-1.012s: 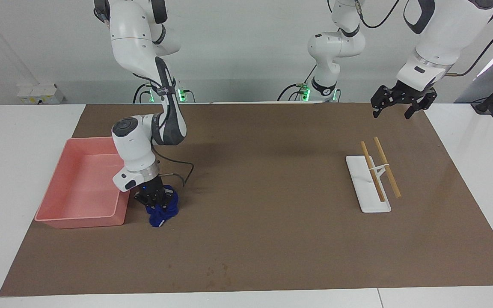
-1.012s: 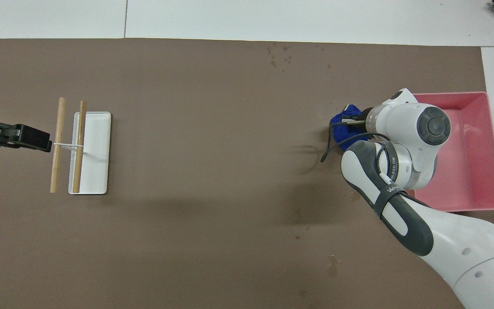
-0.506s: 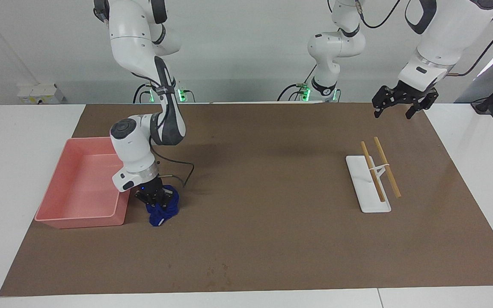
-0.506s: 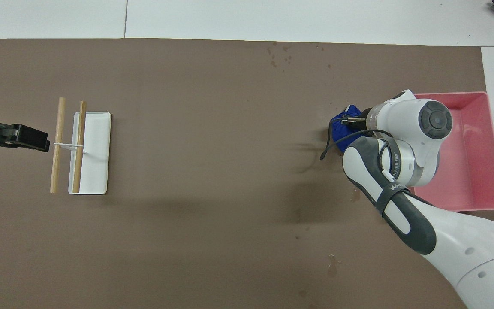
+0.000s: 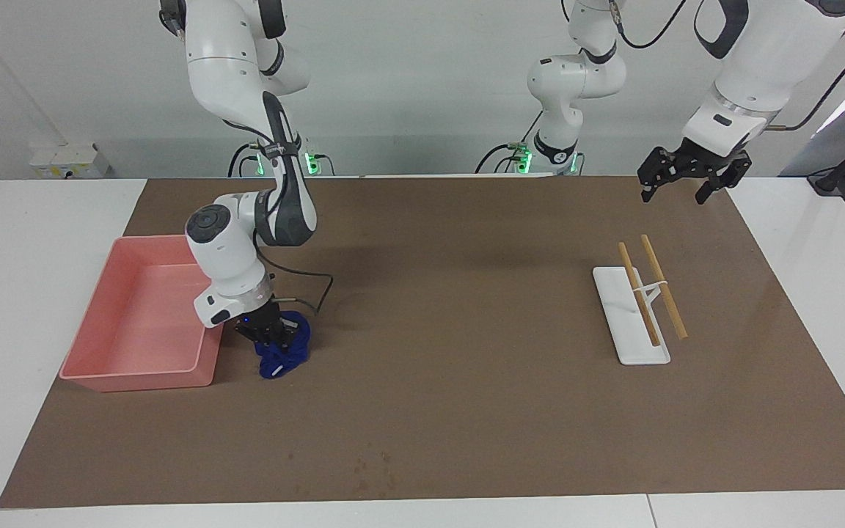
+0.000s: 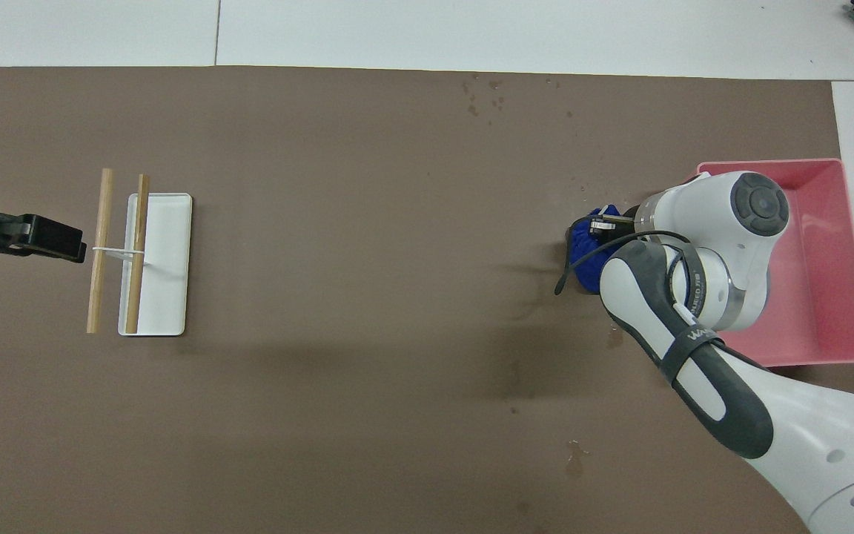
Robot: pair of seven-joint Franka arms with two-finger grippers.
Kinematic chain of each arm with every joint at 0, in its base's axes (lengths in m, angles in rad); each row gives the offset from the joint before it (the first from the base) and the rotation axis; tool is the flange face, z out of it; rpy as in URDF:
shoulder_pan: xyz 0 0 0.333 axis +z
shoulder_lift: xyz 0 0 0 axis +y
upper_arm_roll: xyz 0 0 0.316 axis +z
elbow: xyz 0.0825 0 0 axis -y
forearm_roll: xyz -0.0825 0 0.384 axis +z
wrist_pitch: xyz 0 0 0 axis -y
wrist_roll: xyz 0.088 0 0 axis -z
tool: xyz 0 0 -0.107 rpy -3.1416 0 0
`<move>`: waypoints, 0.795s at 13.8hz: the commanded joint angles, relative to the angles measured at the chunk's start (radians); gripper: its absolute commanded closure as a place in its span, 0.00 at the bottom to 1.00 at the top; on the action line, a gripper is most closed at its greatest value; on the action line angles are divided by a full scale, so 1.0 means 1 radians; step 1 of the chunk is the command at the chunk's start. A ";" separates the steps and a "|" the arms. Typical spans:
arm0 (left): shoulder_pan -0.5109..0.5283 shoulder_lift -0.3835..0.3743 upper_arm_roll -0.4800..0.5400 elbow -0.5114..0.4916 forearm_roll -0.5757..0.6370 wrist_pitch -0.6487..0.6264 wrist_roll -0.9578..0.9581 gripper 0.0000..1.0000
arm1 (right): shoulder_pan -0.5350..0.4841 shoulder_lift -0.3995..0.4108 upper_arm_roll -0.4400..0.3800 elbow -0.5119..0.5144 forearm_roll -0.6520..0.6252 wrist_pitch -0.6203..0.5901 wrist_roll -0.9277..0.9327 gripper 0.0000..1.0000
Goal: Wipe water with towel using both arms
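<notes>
The dark blue towel (image 5: pixel 287 356) is bunched on the brown mat beside the pink tray (image 5: pixel 103 293). My right gripper (image 5: pixel 270 339) is shut on its top and presses it to the mat. In the overhead view the towel (image 6: pixel 587 246) shows beside the right gripper (image 6: pixel 608 225), partly hidden by the arm. My left gripper (image 5: pixel 681 185) is open and empty. It hangs in the air over the mat at the left arm's end and waits; it also shows in the overhead view (image 6: pixel 45 239). Small water spots (image 5: pixel 372 468) lie on the mat near the edge farthest from the robots (image 6: pixel 482 93).
The pink tray (image 6: pixel 831 245) lies at the right arm's end. A white flat tray (image 5: pixel 624 330) with two wooden sticks (image 5: pixel 661 286) across it lies at the left arm's end (image 6: pixel 167 274). Faint damp marks (image 6: pixel 574 461) show nearer the robots.
My right gripper has dragged the towel a little toward the robots along the tray's side. My left gripper stayed still.
</notes>
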 commanded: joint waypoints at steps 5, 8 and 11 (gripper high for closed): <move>-0.003 -0.018 0.005 -0.011 0.016 -0.014 0.003 0.00 | 0.001 -0.173 0.007 -0.271 0.016 -0.052 0.013 1.00; -0.003 -0.018 0.005 -0.011 0.016 -0.014 0.003 0.00 | 0.001 -0.225 0.007 -0.339 0.016 -0.049 0.023 1.00; -0.003 -0.018 0.005 -0.011 0.016 -0.014 0.003 0.00 | 0.003 -0.262 0.007 -0.376 0.014 -0.049 0.027 1.00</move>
